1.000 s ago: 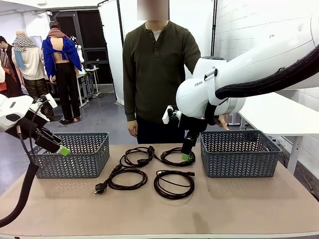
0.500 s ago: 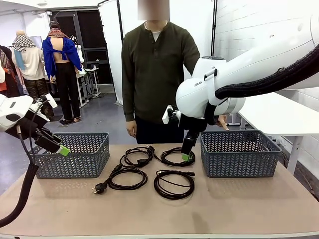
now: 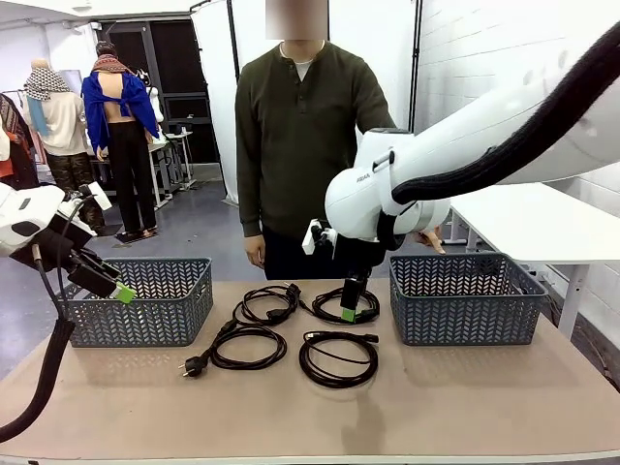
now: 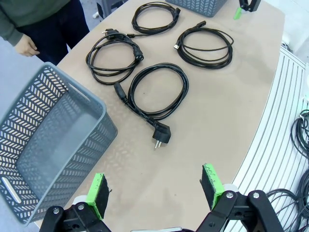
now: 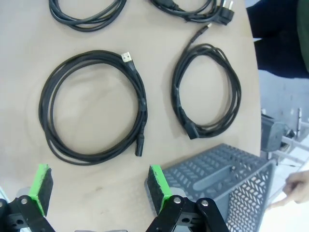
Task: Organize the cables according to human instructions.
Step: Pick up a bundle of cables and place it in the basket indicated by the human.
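Note:
Four black coiled cables lie mid-table: a far-left cable point(image 3: 266, 304), a far-right cable point(image 3: 337, 305), a near-left cable point(image 3: 248, 347) with a round plug, and a near-right cable point(image 3: 339, 357). My right gripper point(image 3: 353, 311) hangs open well above the table, by the near-right coil. From its wrist, the right gripper point(image 5: 99, 186) looks down on the near-right cable point(image 5: 94, 106) and the far-right cable point(image 5: 207, 96). My left gripper point(image 3: 118, 291) is held open, raised beside the left basket. The left gripper point(image 4: 154, 189) is empty, and the plugged cable point(image 4: 159, 89) lies beyond it.
A grey basket point(image 3: 145, 302) stands at the table's left and another grey basket point(image 3: 465, 298) at the right. A person in a dark green top stands at the far edge, one hand point(image 3: 257, 254) hanging by the side. The near half of the table is bare.
My right arm has shifted left and a little lower toward the near-right cable. The left arm and the cables have not moved.

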`<state>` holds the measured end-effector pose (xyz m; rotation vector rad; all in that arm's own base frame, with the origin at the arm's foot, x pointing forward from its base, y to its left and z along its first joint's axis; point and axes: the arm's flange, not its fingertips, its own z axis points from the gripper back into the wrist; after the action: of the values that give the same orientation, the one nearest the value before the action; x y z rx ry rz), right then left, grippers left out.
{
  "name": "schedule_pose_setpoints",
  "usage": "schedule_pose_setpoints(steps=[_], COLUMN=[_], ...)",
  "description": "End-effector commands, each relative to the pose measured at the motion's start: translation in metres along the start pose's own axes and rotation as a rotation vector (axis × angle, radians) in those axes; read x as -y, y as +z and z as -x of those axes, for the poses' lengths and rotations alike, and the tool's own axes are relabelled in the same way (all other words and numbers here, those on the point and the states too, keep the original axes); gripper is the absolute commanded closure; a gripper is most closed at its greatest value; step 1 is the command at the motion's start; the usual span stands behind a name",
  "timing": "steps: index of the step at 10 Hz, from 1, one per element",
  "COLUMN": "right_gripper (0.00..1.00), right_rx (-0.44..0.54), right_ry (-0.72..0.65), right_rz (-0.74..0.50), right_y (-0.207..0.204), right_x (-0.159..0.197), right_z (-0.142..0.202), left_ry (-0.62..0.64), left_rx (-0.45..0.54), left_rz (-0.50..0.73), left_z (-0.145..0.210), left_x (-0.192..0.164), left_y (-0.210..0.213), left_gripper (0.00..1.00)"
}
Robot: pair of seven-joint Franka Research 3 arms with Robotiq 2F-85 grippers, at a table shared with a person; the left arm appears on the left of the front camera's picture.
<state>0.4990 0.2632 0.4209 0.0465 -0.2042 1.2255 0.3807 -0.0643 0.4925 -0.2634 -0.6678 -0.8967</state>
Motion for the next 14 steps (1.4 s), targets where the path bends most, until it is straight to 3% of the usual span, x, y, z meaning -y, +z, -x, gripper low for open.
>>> schedule_pose_setpoints(steps=[1, 4, 14], right_gripper=[0.00, 0.00, 0.00], right_rx=[-0.054, -0.122, -0.130], right_ry=[0.058, 0.092, 0.193], right_rz=[-0.006, -0.004, 0.007], right_y=[-0.016, -0.047, -0.112], right_x=[0.011, 0.018, 0.036], right_z=[-0.010, -0.023, -0.038], left_ry=[-0.011, -0.011, -0.011], left_rx=[0.011, 0.011, 0.011], left_rz=[0.016, 0.016, 0.016], left_z=[0.002, 0.002, 0.002], left_x=[-0.003, -0.003, -0.003], left_y=[0.000, 0.000, 0.000], left_gripper=[0.00, 0.00, 0.00])
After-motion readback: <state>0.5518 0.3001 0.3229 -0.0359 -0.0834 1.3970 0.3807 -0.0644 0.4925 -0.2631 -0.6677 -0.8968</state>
